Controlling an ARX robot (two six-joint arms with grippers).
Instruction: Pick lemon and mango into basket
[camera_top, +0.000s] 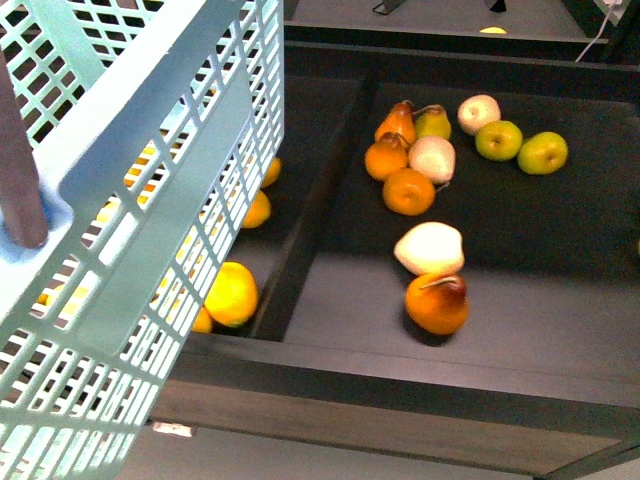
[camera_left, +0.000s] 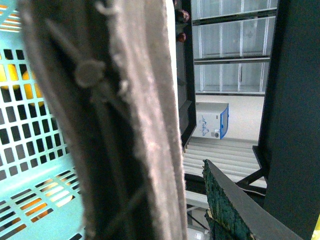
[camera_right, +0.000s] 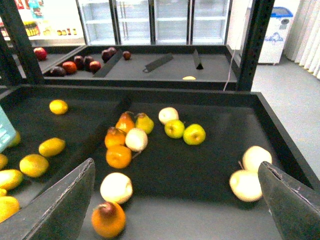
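While the right end effector (camera_right: 175, 210) hangs wide open and empty, the left end effector (camera_left: 192, 220) shows one finger (camera_left: 232, 210) beside the basket handle (camera_left: 125, 120); grip unclear. Tilted basket (camera_top: 150, 200) fronts left bin of the shelf (camera_top: 540, 320). There lemon (camera_right: 58, 106) and mango (camera_right: 52, 146) lie apart, outside it.

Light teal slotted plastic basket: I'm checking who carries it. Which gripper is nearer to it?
Left. The left gripper is close beside the light teal slotted plastic basket's brownish-mauve handle; the right gripper hangs apart over the dark fruit tray, fingers open.
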